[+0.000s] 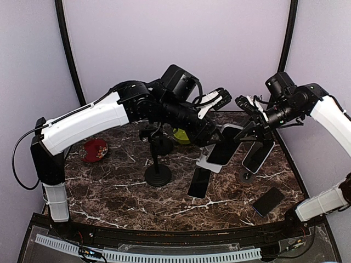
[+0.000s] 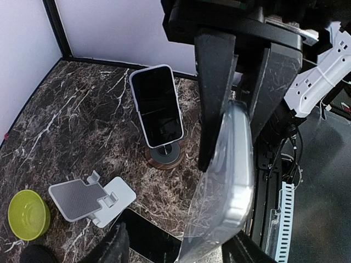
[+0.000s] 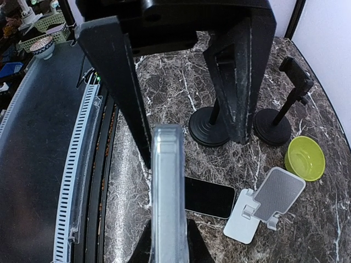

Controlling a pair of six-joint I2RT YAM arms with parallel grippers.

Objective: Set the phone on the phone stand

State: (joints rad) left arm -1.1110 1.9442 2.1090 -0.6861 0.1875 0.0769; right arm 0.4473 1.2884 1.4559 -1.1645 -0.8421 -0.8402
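Note:
A clear-cased phone (image 1: pixel 224 145) hangs in the air between my two grippers, which face each other. My right gripper (image 3: pixel 167 244) is shut on it; the phone (image 3: pixel 167 186) shows edge-on between the tips. My left gripper (image 2: pixel 181 249) is open around the same phone (image 2: pixel 230 181), with one tip beside it and the other well apart. In the top view the left gripper (image 1: pixel 213 137) is left of the phone and the right gripper (image 1: pixel 245 133) is to its right. An empty white folding stand (image 2: pixel 90 200) stands on the table below.
A white-cased phone (image 2: pixel 158 107) stands on a round wooden-based stand (image 2: pixel 163 155). Another phone (image 3: pixel 208 197) lies flat by the white stand. Two black pole stands (image 3: pixel 208 127) (image 3: pixel 272 127), a green bowl (image 3: pixel 305 158), a dark phone (image 1: pixel 268 201) and a red object (image 1: pixel 95 149) are on the table.

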